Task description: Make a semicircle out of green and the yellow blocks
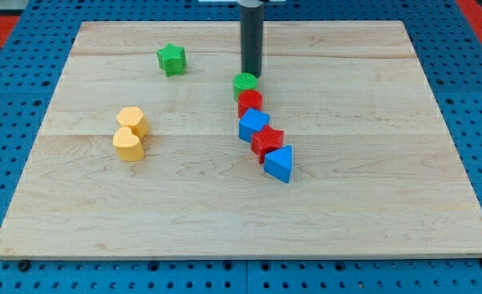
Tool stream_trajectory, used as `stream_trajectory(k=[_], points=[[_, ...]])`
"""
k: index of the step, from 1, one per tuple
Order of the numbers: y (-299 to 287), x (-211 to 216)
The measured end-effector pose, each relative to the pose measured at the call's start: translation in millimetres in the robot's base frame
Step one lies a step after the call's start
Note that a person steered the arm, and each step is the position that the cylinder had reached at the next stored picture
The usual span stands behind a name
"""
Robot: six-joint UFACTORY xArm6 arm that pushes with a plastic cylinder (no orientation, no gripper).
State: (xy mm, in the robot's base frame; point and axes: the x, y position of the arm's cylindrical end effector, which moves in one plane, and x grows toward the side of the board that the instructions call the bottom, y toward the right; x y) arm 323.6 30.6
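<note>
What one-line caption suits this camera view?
My tip sits just above the green cylinder heading a red-and-blue chain.

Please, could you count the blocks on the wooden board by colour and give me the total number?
Green: 2, the green star block and the green round block just below my tip.
Yellow: 2, the upper yellow block and the lower yellow block.
Red: 2, the red round block and the red star block.
Blue: 2, the upper blue block and the lower blue block.
Total: 8
</note>
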Motion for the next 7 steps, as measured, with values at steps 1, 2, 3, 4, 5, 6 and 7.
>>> stream_trajectory(k=[1, 2, 3, 4, 5, 6, 7], points=[[52, 3], [64, 15], [33, 16], [-21, 16], [-80, 20], [-132, 21], [-143, 17]])
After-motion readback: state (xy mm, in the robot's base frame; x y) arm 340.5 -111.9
